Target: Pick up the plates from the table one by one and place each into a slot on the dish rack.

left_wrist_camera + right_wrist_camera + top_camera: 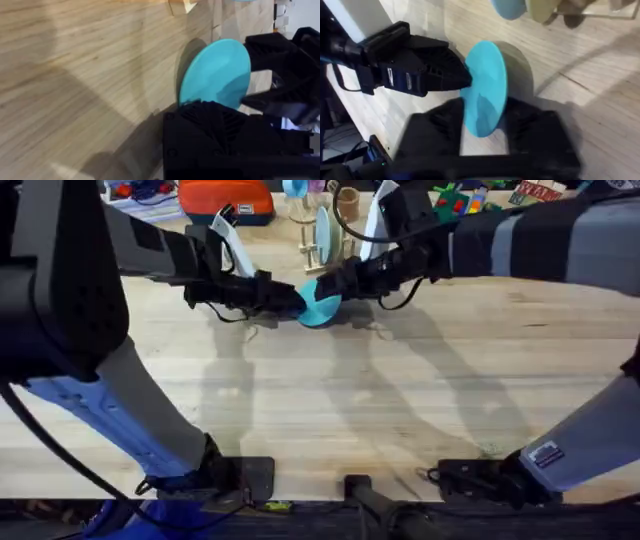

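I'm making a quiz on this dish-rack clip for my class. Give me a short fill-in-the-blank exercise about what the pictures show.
1. The plate between the two grippers is coloured ____.
2. The left gripper and the right gripper meet at the plate, just in front of the dish ____ on the table.
3. A plate already in the dish rack stands on its ____.

Missing words: turquoise; rack; edge

Even, bright light is cast from above; soft arm shadows are thrown on the table (330,400); near arms are blurred.
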`<state>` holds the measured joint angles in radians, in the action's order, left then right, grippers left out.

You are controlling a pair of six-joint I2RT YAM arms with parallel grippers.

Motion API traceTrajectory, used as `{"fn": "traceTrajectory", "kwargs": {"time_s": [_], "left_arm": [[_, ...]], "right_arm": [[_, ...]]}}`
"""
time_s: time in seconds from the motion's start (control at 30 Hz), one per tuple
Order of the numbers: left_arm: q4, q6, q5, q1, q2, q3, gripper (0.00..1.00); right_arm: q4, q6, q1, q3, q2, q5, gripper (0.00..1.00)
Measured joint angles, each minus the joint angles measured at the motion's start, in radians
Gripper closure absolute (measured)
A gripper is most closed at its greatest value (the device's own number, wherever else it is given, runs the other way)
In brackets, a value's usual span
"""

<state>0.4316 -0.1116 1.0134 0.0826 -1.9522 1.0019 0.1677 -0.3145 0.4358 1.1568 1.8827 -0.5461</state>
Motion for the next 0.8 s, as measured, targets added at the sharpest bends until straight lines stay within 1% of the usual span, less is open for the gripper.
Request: {"fn": "traceTrajectory", "kwargs": {"time_s": [0.03, 0.1, 0.13, 0.17, 0.57, 0.7, 0.8], "left_arm": [[0.0, 0.0, 0.0, 0.0, 0.0, 0.0, 0.961], [0.0, 0.0, 0.0, 0.0, 0.0, 0.0, 0.961], [0.002, 0.0, 0.0, 0.0, 0.0, 0.0, 0.961], [0.002, 0.0, 0.0, 0.0, 0.0, 0.0, 0.961], [0.005, 0.0, -0.002, 0.0, 0.002, 0.0, 0.961], [0.015, 0.0, -0.029, -0.002, 0.021, -0.002, 0.961], [0.041, 0.0, -0.082, -0.008, 0.057, -0.008, 0.961]], "right_arm": [[0.001, 0.0, 0.0, 0.0, 0.0, 0.0, 0.591], [0.004, -0.002, -0.001, 0.0, 0.0, 0.012, 0.832], [0.006, -0.004, -0.004, 0.0, 0.001, 0.015, 0.923], [0.003, -0.01, -0.007, 0.0, 0.002, 0.008, 0.955], [0.001, -0.015, -0.008, 0.002, 0.002, 0.001, 0.973], [0.002, -0.014, -0.009, 0.002, 0.002, -0.002, 0.973], [0.012, -0.014, -0.009, 0.002, -0.003, -0.011, 0.973]]}}
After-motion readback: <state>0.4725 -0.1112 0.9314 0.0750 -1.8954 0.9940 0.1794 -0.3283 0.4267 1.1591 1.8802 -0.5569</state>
